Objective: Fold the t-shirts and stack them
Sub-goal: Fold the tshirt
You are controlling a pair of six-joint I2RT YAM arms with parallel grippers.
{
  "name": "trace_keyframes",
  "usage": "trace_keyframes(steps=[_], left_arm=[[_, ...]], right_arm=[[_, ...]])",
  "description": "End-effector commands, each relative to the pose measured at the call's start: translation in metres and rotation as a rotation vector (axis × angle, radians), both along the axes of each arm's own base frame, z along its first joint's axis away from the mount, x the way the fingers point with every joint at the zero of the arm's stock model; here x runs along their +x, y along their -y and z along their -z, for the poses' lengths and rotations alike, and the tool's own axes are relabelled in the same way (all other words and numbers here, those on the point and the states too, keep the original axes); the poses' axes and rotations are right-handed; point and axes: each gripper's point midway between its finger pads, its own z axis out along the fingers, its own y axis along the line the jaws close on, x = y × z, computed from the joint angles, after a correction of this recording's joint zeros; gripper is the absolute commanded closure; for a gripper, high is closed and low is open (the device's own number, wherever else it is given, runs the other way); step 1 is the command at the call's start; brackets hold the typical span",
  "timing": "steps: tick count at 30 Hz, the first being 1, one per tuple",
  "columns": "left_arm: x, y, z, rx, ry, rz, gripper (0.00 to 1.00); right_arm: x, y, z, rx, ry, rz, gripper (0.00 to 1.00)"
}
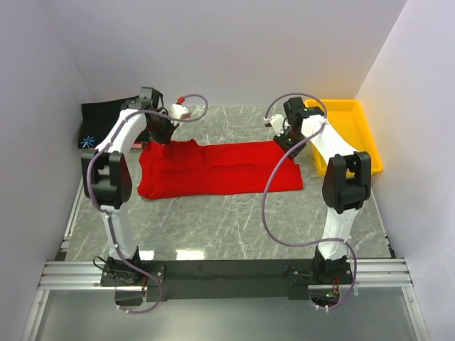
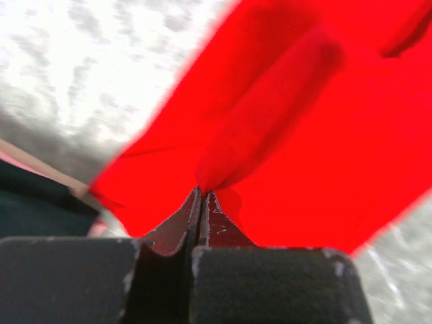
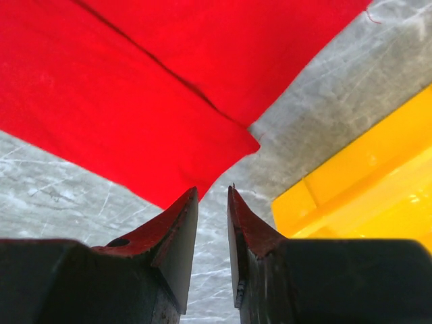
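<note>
Pinching the far left corner of the red t-shirt (image 1: 213,172), which lay spread across the middle of the table (image 1: 234,222), the left gripper (image 2: 202,196) was clamped shut on the cloth, seemingly to lift it for a fold. The right gripper (image 3: 212,192) hung narrowly open and empty over the shirt's far right corner, near the yellow tray (image 1: 350,119). The black t-shirt (image 1: 101,117) lay at the table's far left corner.

We count two t-shirts in view: one red t-shirt (image 1: 213,170) and one black t-shirt (image 1: 99,117) bearing one starburst mark (image 1: 87,141). We count one yellow tray (image 1: 352,128), one table (image 1: 234,220), and two grippers: one left gripper (image 1: 161,139), one right gripper (image 1: 283,142).
</note>
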Motion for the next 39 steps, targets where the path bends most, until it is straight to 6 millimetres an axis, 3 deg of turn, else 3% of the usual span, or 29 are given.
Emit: trace_keyframes(steps=[1,7,15,21,24,27,29,30,32,33,36,39], left_arm=[[0.026,-0.001,-0.011,-0.001,0.037,0.032,0.99],[0.055,-0.004,0.002,0.03,0.099,0.017,0.99],[0.061,0.002,-0.004,-0.009,0.101,-0.01,0.99],[0.024,0.013,-0.012,-0.027,0.059,0.082,0.98],[-0.023,0.009,0.025,0.028,-0.047,0.132,0.96],[-0.057,0.007,0.046,0.064,-0.109,0.17,0.94],[-0.067,0.004,0.055,0.083,-0.129,0.157,0.9],[-0.073,0.002,0.059,0.09,-0.145,0.147,0.81],[-0.072,0.0,0.056,0.069,-0.149,0.108,0.68],[-0.067,0.001,0.049,0.05,-0.131,0.099,0.57],[-0.06,0.013,0.028,-0.02,-0.104,0.103,0.51],[-0.046,0.025,0.016,-0.062,-0.063,0.084,0.51]], right_arm=[[0.009,0.003,-0.004,-0.009,-0.004,-0.001,0.69],[0.015,0.001,0.005,-0.005,-0.033,0.011,0.68],[0.011,0.001,0.01,-0.007,-0.048,0.004,0.69],[0.011,-0.001,0.008,0.002,-0.042,-0.006,0.69],[0.009,-0.001,0.008,0.006,-0.045,-0.015,0.69],[0.006,-0.004,0.006,0.024,-0.05,-0.023,0.68],[0.006,-0.005,0.004,0.03,-0.045,-0.028,0.67],[0.005,-0.006,0.005,0.033,-0.05,-0.03,0.67],[0.004,-0.006,0.005,0.033,-0.053,-0.03,0.66],[0.003,-0.007,0.006,0.035,-0.055,-0.031,0.66],[0.001,-0.006,0.005,0.038,-0.054,-0.031,0.65],[0.001,-0.005,0.005,0.038,-0.051,-0.029,0.65]])
